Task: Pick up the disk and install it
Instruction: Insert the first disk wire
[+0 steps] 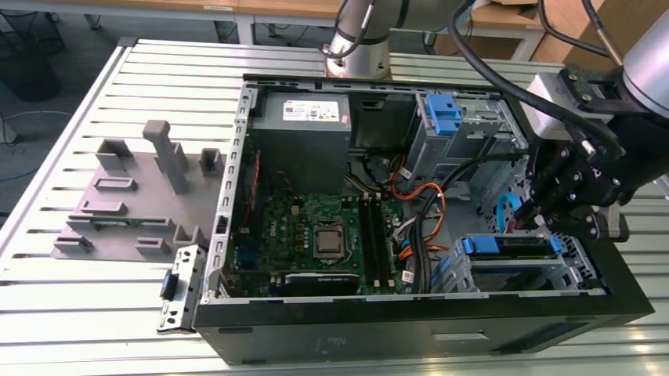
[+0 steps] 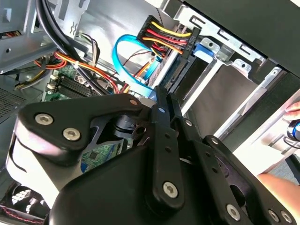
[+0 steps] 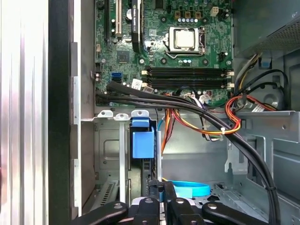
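Note:
The disk (image 1: 512, 247) lies flat in the drive cage at the near corner of the open computer case on the exterior view's right, with blue rails at its ends. In the first wrist view its blue rail (image 3: 142, 143) shows in the cage slot. In the second wrist view the blue rail (image 2: 205, 49) sits beside the plugged yellow-red-black power connector. My gripper (image 1: 538, 222) hangs by the disk's outer end. Its fingers are pressed together with nothing between them, as both wrist views show (image 3: 163, 190) (image 2: 161, 101).
A blue data cable (image 3: 187, 190) loops under the fingers, and black cable bundles (image 3: 187, 105) cross the case. Further off are the motherboard (image 1: 313, 235), a grey power supply (image 1: 303, 117), and an upper cage with a blue latch (image 1: 444, 113). A grey fixture tray (image 1: 136, 204) lies outside. A person's hand (image 2: 293, 112) rests nearby.

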